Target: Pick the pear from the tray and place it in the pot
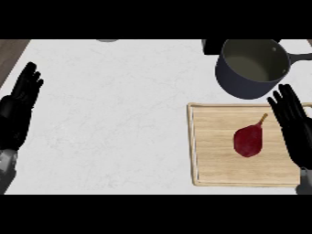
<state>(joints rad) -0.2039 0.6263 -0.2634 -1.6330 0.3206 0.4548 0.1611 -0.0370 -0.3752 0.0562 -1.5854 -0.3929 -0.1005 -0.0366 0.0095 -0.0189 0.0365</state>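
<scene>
The pear [249, 140] is dark red and lies on its side on the wooden tray [212, 173]. Its thin stem points up and to the right, toward the pot. The pear sits near the middle of the tray, and nothing is touching it.

Just to the right of the pear is the right hand [300, 130]. It is black, and it hangs over the right edge of the tray. Its fingers [284, 103] are straight and spread, pointing away from the robot toward the pot. They hold nothing. The pear lies beside the palm, to the left of it, with a small gap of bare wood between them.

The pot [234, 77] is dark grey and stands on the tabletop [118, 114] just past the far edge of the tray. It has a long dark handle [310, 56] that sticks out to the right. I can see nothing inside it.

Far over on the left side is the left hand [15, 109]. It rests near the edge of the white tabletop with its fingers straight and pointing up, well apart from the tray. It holds nothing too.
</scene>
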